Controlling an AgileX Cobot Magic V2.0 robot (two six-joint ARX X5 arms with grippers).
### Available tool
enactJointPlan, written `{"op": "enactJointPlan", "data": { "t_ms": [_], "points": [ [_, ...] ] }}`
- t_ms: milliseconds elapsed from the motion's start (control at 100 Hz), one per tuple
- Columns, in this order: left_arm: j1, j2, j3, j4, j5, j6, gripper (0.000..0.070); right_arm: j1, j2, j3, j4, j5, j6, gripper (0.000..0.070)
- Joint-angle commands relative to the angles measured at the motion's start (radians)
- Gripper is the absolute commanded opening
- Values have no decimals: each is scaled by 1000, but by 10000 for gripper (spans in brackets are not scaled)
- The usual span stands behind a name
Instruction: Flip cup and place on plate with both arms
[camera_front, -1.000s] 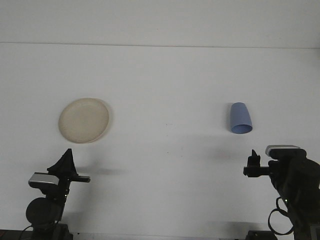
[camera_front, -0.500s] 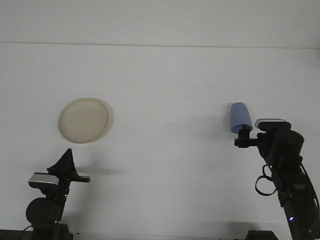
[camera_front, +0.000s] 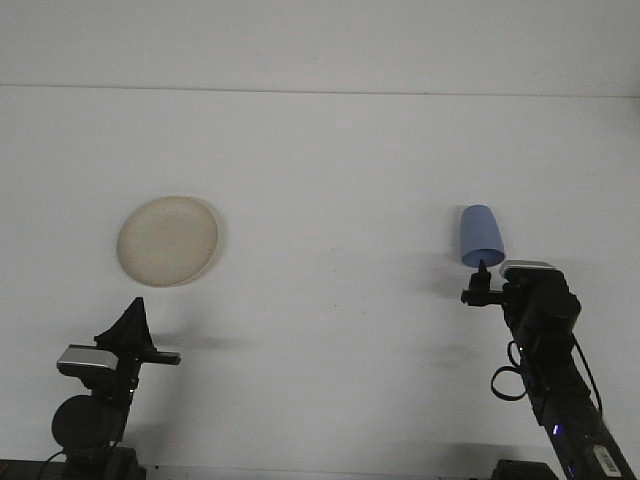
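Observation:
A cream round plate (camera_front: 168, 240) lies on the white table (camera_front: 330, 170) at the left. A blue cup (camera_front: 481, 236) sits at the right, its wider end toward the camera and its narrow end away. I cannot tell whether it stands on its rim or lies on its side. My right gripper (camera_front: 478, 284) reaches forward and its tip is just in front of the cup's near edge; contact is not visible. My left gripper (camera_front: 140, 338) hangs low at the near left, well short of the plate, with nothing in it.
The table's far edge (camera_front: 320, 90) runs across the top of the view under a pale wall. The right arm (camera_front: 550, 370) and its cable rise from the bottom right corner. The left arm's base (camera_front: 90, 420) sits at the bottom left.
My right arm has come down and moved left and forward, ending with its tip at the cup's near edge. The left arm, plate and cup have not moved.

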Motion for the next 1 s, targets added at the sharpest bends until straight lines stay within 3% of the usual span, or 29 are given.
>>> {"op": "enactJointPlan", "data": {
  "t_ms": [0,310,510,740,990],
  "points": [
    [0,-2,-20,11,-1,-2,11,-11,27,-10,48,3,3,548],
    [0,-2,-20,12,-2,-2,11,-55,229,-18,257,-10,-43,549],
    [0,-2,-20,12,-2,-2,11,-74,389,-12,443,-64,-48,548],
    [0,-2,-20,12,-2,-2,11,-91,530,42,504,-112,-56,548],
    [0,-2,-20,12,-2,-2,11,-96,596,121,502,-115,-76,548]
  ]
}}
